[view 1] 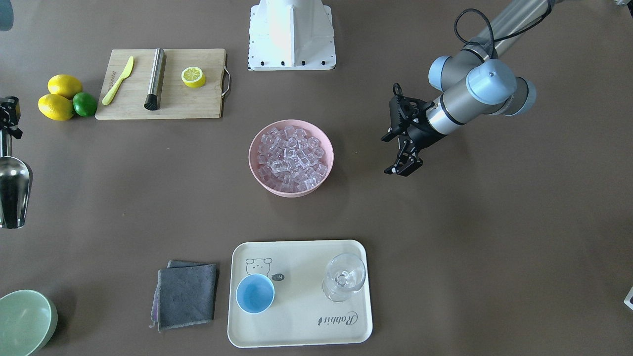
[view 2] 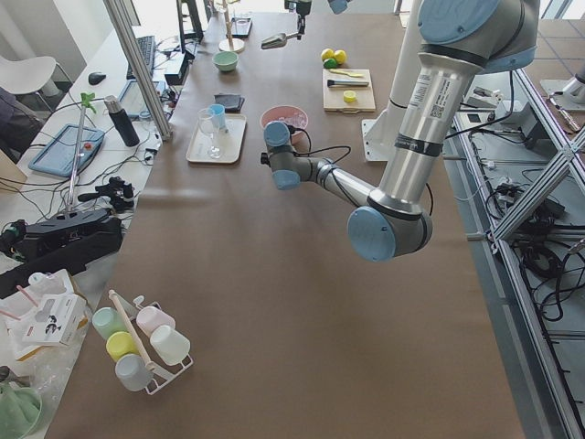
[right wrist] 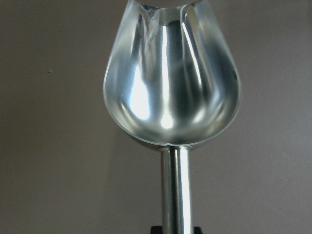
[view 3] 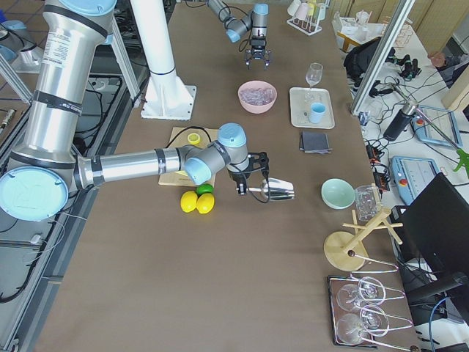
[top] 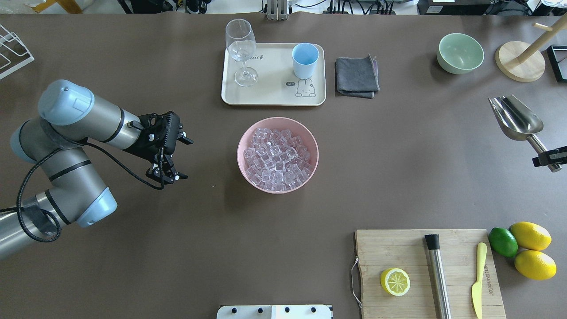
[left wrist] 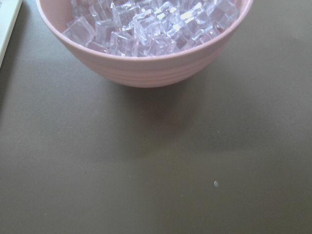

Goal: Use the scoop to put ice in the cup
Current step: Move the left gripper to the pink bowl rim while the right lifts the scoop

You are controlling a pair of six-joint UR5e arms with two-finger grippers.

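The ice is a heap of clear cubes filling a pink bowl at the table's middle; it also shows in the left wrist view. The light-blue cup stands upright and empty on a cream tray beyond the bowl. My right gripper is shut on the handle of the steel scoop at the far right. The scoop's pan is empty. My left gripper is open and empty, left of the bowl and apart from it.
A stemmed glass stands on the tray beside the cup. A grey cloth, a green bowl and a wooden stand lie at the back right. A cutting board with a lemon half, steel cylinder and knife sits near right, next to lemons.
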